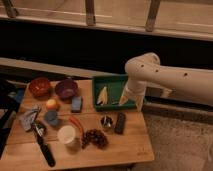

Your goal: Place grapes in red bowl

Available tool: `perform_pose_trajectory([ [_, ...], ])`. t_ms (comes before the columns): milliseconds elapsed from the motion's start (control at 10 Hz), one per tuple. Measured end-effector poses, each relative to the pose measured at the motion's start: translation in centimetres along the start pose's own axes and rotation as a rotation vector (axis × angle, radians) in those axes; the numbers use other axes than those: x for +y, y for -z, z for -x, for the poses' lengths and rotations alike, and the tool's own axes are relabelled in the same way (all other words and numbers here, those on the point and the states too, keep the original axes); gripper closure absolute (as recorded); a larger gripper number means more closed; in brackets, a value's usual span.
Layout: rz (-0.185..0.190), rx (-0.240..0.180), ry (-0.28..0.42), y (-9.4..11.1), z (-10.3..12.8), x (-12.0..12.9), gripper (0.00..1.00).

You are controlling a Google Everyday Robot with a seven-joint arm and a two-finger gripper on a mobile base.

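We see a dark reddish-purple bunch of grapes [95, 138], an orange-red round bowl [39, 87], a purple round bowl [66, 89], a green tray [115, 84], and the cream-white gripper [129, 98] over that tray's right side.
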Motion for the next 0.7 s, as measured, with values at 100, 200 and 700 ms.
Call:
perform_pose_trajectory([
  [100,0.000,0.000,0.000,0.0,0.0,0.0,0.37],
  [200,0.000,0.000,0.000,0.0,0.0,0.0,0.37],
  [700,-0.015,0.075,0.089,-2.0,-2.9,1.1,0.37],
])
